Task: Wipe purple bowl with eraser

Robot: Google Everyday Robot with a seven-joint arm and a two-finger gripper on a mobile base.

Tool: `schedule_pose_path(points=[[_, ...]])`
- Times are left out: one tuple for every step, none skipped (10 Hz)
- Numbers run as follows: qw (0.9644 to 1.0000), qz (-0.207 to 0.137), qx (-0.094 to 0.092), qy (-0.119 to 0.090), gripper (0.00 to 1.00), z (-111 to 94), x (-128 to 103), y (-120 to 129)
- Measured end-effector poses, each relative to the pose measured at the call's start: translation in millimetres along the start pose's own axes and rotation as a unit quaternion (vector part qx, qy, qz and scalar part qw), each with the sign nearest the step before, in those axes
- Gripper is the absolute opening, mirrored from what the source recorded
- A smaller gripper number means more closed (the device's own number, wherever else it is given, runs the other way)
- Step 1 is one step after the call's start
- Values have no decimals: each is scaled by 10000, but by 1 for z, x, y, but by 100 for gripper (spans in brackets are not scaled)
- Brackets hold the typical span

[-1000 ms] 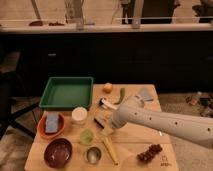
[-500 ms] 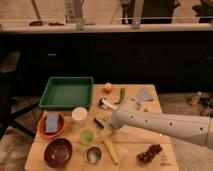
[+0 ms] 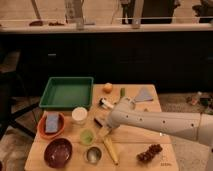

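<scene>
The purple bowl [image 3: 57, 152] sits at the front left corner of the wooden table, empty. The eraser [image 3: 98, 121], a small dark block, lies near the table's middle, right of the white cup. My gripper [image 3: 103, 131] reaches in from the right on a white arm [image 3: 155, 122] and hangs low over the table, just in front of and beside the eraser. The gripper is about a bowl's width to the right of and behind the purple bowl.
A green tray [image 3: 67, 92] stands at the back left. An orange bowl [image 3: 41, 131] holds a blue sponge. A white cup [image 3: 79, 115], a green cup [image 3: 87, 136], a metal cup [image 3: 92, 154], a banana [image 3: 111, 149], grapes [image 3: 150, 152] and a brush [image 3: 105, 103] lie around the gripper.
The arm has shifted slightly, with the gripper a little lower near the eraser. Nothing on the table has moved.
</scene>
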Motion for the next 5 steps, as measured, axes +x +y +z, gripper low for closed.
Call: schedule_pose_path(points=[[10000,-1,-6,17,80,2,0,-1],[10000,-25,-26,25,77,5,-1,-1],[10000,-59,-59,23,68,7,-1,-1],[9999,-79,-96,8,58,9,-1,-1],[9999,-92,-133,-22,48,9,1,-2]])
